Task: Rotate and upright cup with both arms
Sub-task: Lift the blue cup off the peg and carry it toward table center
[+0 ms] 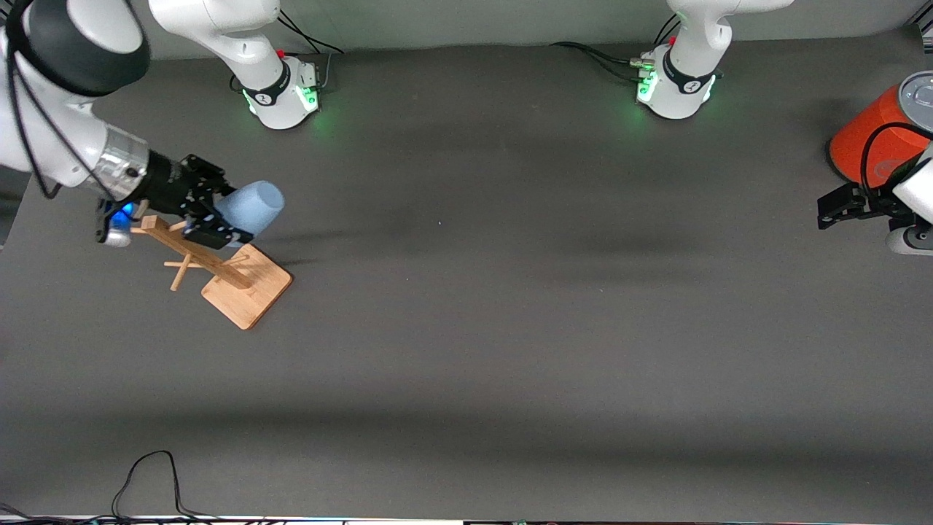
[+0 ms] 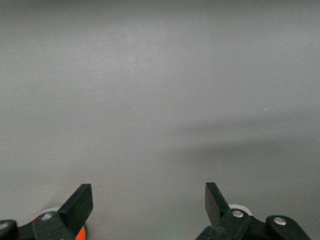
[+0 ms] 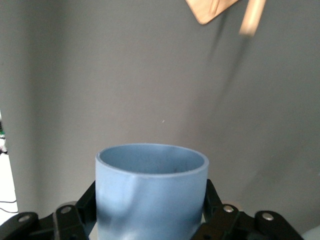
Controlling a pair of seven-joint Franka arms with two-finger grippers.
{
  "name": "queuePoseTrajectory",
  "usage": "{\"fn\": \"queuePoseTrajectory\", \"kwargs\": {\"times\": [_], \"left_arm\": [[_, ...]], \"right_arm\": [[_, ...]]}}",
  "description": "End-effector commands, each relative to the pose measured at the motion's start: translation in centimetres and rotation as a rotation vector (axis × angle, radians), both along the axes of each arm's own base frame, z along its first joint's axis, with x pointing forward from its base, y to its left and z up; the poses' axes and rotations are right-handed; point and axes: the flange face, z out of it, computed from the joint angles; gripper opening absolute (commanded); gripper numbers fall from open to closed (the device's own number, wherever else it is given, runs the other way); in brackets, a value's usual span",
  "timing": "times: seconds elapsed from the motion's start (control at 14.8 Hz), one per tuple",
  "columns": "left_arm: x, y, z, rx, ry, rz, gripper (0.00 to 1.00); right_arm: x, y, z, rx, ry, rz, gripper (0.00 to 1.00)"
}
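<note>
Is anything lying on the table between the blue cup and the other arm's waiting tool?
Nothing visible: the right tool holds the cup over the wooden stand, and bare table stretches to the open left tool.

cup (image 1: 251, 205): plain matte light blue, no pattern
my right gripper (image 1: 213, 217): black
my left gripper (image 2: 149, 204): black
my arms (image 1: 51, 102): white with dark grey joints
can (image 1: 871, 135): orange body, grey top
wooden stand (image 1: 246, 286): pale tan wood
surface (image 1: 510, 328): plain dark grey
base lights (image 1: 645, 89): green glow
wrist light (image 1: 124, 213): blue
</note>
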Motion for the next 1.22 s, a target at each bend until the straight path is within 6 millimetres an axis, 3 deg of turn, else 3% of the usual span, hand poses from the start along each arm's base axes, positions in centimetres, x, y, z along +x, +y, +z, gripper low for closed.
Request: {"fn": "queuePoseTrajectory", "kwargs": {"times": [0.0, 0.34, 0.61, 0.75, 0.95, 1.15], "left_arm": [[-0.1, 0.1, 0.1, 0.007, -0.011, -0.005, 1.0], [-0.2, 0.1, 0.0, 0.006, -0.007, -0.005, 1.0], [-0.1, 0.1, -0.1, 0.006, -0.007, -0.005, 1.0], [0.0, 0.2, -0.2, 0.006, -0.004, -0.003, 1.0], [0.0, 0.3, -0.3, 0.006, -0.001, -0.002, 1.0], [0.2, 0.4, -0.9, 0.006, 0.006, 0.001, 1.0]], "right_arm": [[-0.2, 5.6, 1.3, 0.017, -0.035, -0.008, 0.78], [-1.3, 16.5, 1.6, -0.017, -0.098, 0.037, 0.78], [-1.2, 25.0, -0.7, -0.115, -0.106, 0.012, 0.78], [-1.5, 28.4, -2.6, -0.137, -0.11, -0.002, 0.78], [-2.7, 33.2, -7.1, -0.187, -0.076, -0.013, 0.78], [-3.0, 35.4, -12.0, -0.216, 0.019, -0.125, 0.8]]}}
